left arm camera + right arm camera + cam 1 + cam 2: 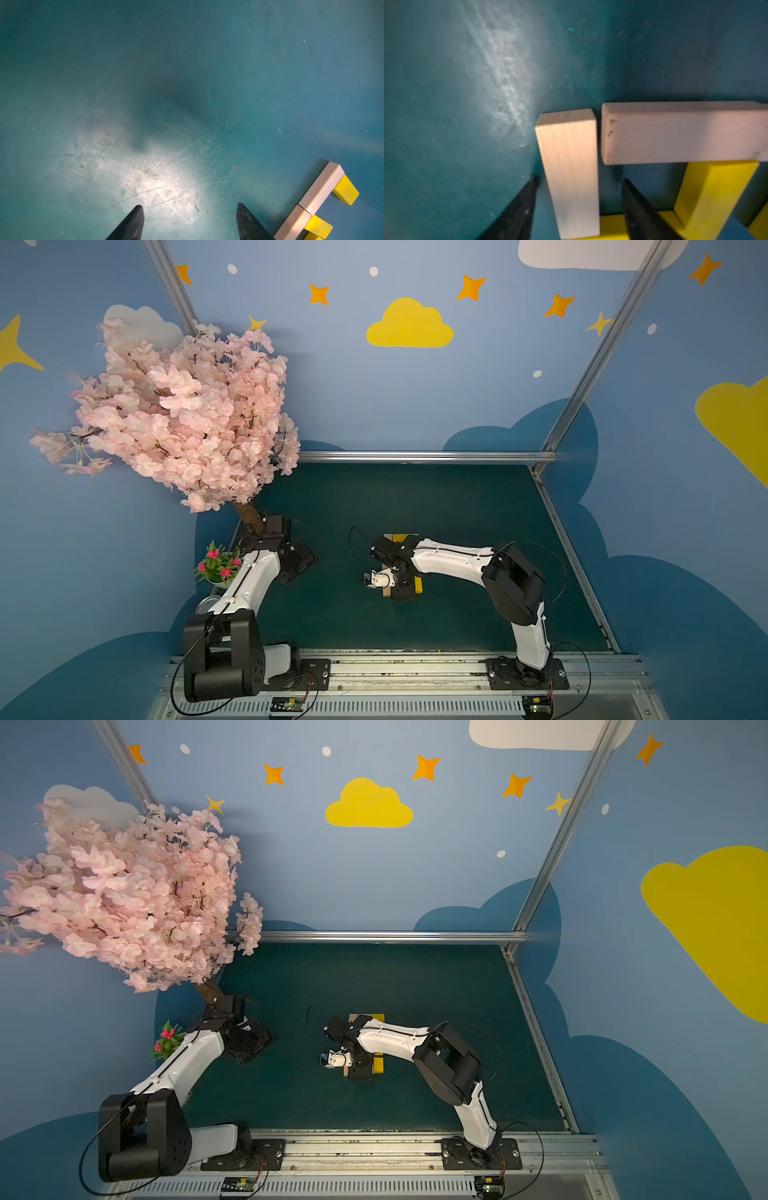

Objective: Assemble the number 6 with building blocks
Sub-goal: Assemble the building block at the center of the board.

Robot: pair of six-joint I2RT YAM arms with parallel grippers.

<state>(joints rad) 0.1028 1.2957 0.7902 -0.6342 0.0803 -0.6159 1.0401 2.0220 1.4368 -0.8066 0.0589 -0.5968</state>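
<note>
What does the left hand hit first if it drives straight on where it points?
Likely just the bare teal table: nothing lies ahead of the open left hand. The block figure sits off to one side, out of line.

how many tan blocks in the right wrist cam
2. One tan block lies inside the open right gripper, clear of both jaws. The second tan block lies crosswise just past its end, a narrow gap apart. More may be hidden outside this view.
</note>
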